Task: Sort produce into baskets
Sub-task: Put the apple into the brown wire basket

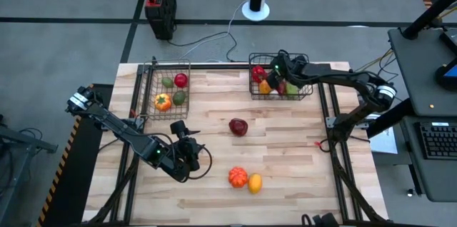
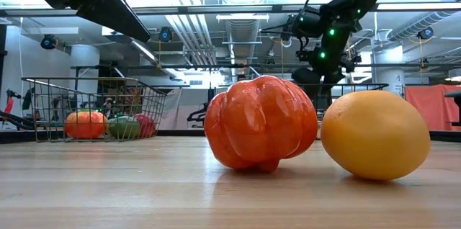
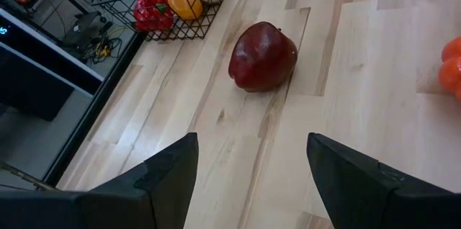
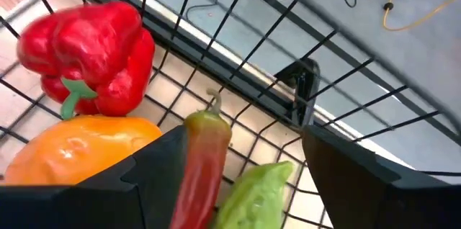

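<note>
**Right drop done, left lining up on the maroon piece**

My read: R arm is at the drop step. Right gripper [image 1: 280,74] hangs over the black wire-mesh basket on the right [image 1: 308,96], jaws spread wide, nothing held. Directly between and below the jaws lies a long red chili pepper [image 4: 204,168], w/ a red bell pepper [image 4: 90,45], an orange round piece [image 4: 79,150] and a pale green piece [image 4: 259,186] beside it, all inside the mesh.

Left gripper [image 1: 187,150] hangs well above the wooden slat surface [image 1: 285,184], jaws wide, empty. Dark maroon apple-like fruit [image 3: 263,56] is straight ahead of the jaws, well apart, touching nothing.

Still loose on the surface: orange ribbed pumpkin-like piece [image 1: 238,177] and yellow-orange lemon-shaped piece [image 1: 255,183], touching or nearly so. The left wire basket [image 1: 148,84] already holds several pcs.

Next, I'd say: advance L jaws to straddle the maroon fruit, close; lift R clear of the rim first.
</note>
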`<act>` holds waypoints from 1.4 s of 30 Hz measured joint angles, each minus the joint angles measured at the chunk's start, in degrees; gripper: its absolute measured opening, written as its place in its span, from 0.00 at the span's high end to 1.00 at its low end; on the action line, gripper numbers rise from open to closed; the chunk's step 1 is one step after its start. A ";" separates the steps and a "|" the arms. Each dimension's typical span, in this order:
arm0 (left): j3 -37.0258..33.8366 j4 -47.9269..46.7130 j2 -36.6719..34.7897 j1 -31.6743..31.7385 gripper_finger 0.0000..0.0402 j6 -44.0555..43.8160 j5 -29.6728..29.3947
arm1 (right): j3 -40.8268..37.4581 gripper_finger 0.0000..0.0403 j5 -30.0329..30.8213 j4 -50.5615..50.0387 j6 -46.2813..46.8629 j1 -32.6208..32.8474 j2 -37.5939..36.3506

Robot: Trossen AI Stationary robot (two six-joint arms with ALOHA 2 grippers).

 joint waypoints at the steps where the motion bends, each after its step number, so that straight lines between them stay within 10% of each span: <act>1: 0.00 0.01 0.00 0.02 0.40 0.00 0.00 | 0.70 0.34 -0.02 -0.86 0.03 0.21 -0.23; 18: 0.20 8.49 0.02 0.75 0.40 7.56 1.81 | 5.52 0.35 -0.39 -7.13 4.45 20.69 -13.82; 31: 0.24 13.67 0.02 1.03 0.40 15.12 -10.37 | 2.50 0.35 -0.45 -7.25 14.99 48.60 -15.25; 42: 0.02 23.94 0.17 10.41 0.40 35.55 16.92 | 2.11 0.35 -0.44 -9.74 22.65 56.38 -12.14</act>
